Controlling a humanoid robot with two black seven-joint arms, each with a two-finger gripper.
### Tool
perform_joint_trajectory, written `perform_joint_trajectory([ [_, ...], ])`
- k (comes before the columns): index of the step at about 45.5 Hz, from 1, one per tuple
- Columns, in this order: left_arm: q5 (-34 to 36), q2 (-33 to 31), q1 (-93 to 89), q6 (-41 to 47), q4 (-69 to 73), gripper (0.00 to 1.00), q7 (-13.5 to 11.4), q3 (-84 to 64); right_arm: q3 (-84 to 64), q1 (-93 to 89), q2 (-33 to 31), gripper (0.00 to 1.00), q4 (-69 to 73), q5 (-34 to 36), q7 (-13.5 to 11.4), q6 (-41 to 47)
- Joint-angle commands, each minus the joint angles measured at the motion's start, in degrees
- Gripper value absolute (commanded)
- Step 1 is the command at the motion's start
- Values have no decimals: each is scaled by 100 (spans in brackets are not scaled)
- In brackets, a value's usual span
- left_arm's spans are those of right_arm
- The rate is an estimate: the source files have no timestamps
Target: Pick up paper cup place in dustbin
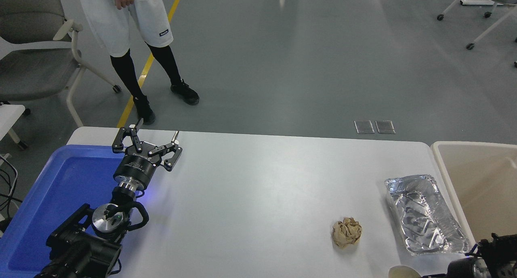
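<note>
The paper cup [403, 271] shows only as an off-white rim and cream side, cut off by the picture's bottom edge at the lower right. It looks tilted. Just right of it my right arm [486, 257] comes in at the bottom right corner. Its gripper is almost wholly below the frame, so whether it holds the cup cannot be seen. The beige dustbin [476, 144] stands beyond the table's right end. My left gripper [158, 127] is parked open over the table's far left, holding nothing.
A crumpled brown paper ball [346, 232] lies left of a shiny foil tray [424, 213] near the dustbin. A blue tub [60, 189] sits at the left end. A person [125, 23] stands beyond the table's far left, beside a grey chair [36, 47].
</note>
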Motion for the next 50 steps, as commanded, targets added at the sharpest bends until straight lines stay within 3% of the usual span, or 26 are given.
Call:
perform_joint_trajectory([
  [1, 0, 0, 0, 0, 0, 99, 8, 1, -184, 123, 12, 0, 4, -25, 9, -92],
  [21, 0, 0, 0, 0, 0, 99, 8, 1, -289, 755, -331, 0, 364, -139, 53, 14],
  [30, 0, 0, 0, 0, 0, 99, 8, 1, -790, 2020, -498, 0, 900, -280, 79, 347],
  [42, 0, 0, 0, 0, 0, 99, 8, 1, -1405, 3927, -533, 0, 1103, -306, 369, 1533],
  [50, 0, 0, 0, 0, 0, 99, 8, 1, -1476, 5035, -752, 0, 1050, -684, 466, 2649],
])
